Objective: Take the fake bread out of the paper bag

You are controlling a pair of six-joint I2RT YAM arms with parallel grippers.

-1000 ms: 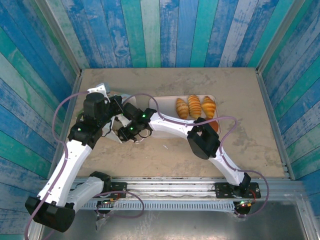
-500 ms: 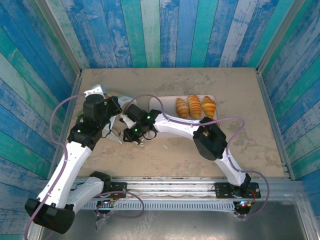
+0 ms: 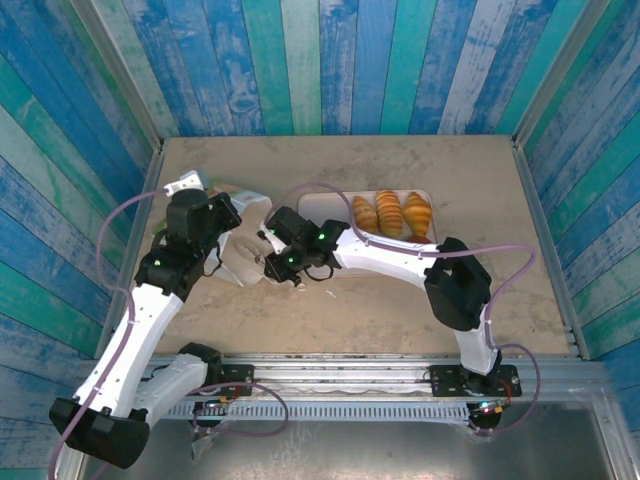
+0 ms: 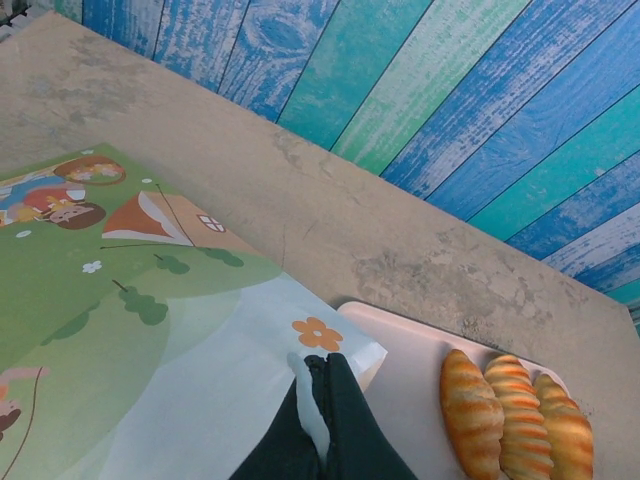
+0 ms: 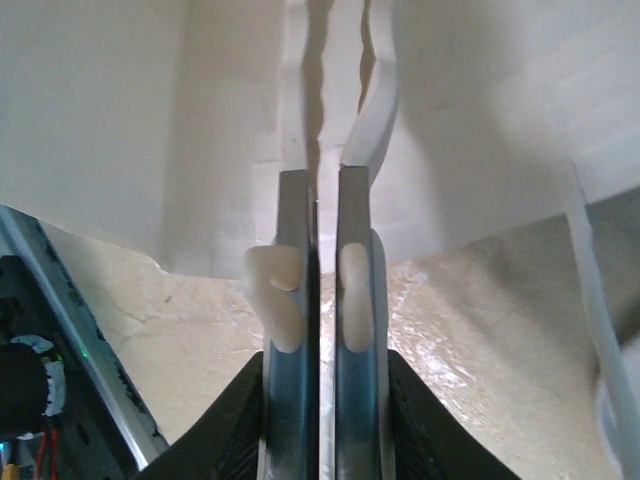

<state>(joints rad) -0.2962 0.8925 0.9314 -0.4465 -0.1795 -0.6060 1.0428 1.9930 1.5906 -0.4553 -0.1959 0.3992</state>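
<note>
Bench point(image 3: 480, 170) seen from above, with wrist views. Paper bag point(image 4: 150, 340) lies on its side near the left edge, printed face up, mouth towards the tray point(image 4: 400, 370) just beside it at mid-bench. Left claw point(image 4: 320, 372) is pressed together, pinching the bag's white rim. Right claw point(image 5: 327, 185) sits at the bag's near edge, fingers a narrow slit apart; whether paper is caught cannot be told. Three croissants point(image 4: 515, 420) lie side by side on the tray's right half

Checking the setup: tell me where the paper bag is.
In the top view the paper bag sits left of centre on the table, just left of the pink tray, its edge pinched by the left hand.
</note>
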